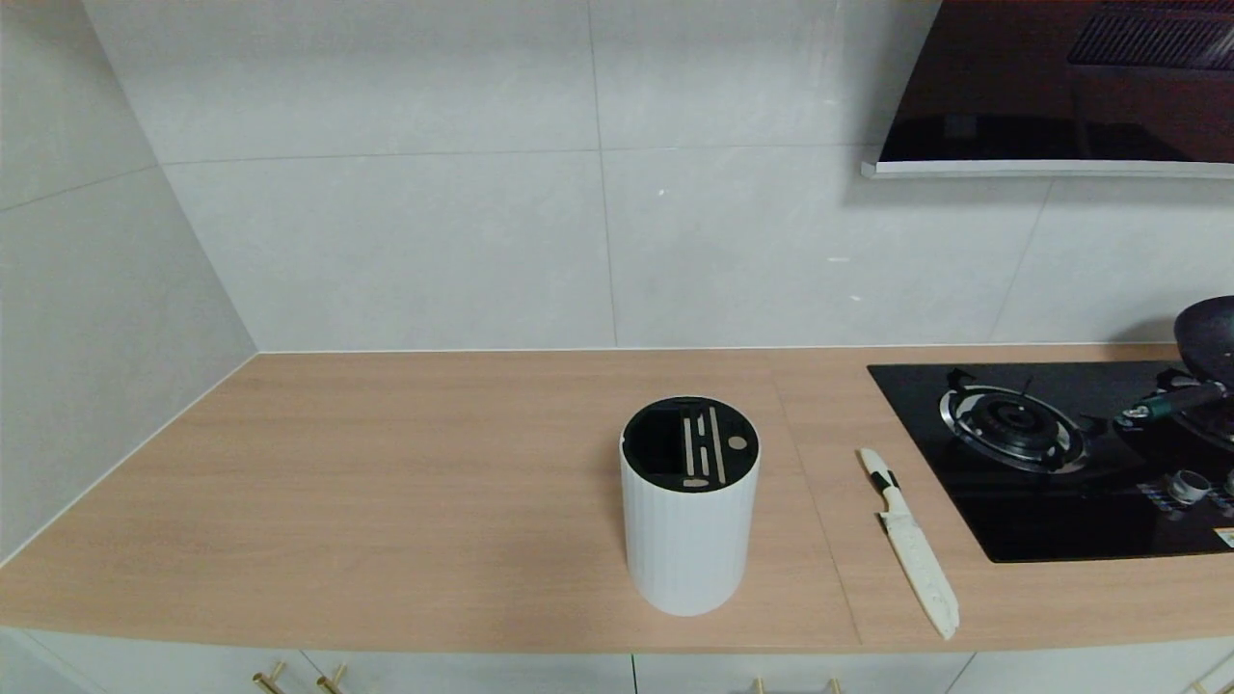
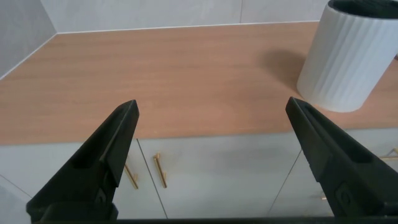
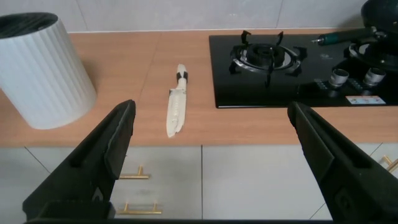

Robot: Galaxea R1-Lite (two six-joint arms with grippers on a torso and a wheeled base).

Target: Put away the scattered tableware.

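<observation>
A white knife with a speckled blade and a white-and-black handle lies flat on the wooden counter, between the holder and the stove; it shows again as the knife in the right wrist view. A white ribbed cylindrical knife holder with a black slotted top stands upright mid-counter, also seen as the holder and the holder. My left gripper hangs open in front of the counter edge, left of the holder. My right gripper hangs open before the counter edge, near the knife, holding nothing.
A black gas stove with burners and knobs fills the counter's right end, with a dark pan on its far burner. A range hood hangs above. Tiled walls close the back and left. Cabinet drawers with gold handles sit below.
</observation>
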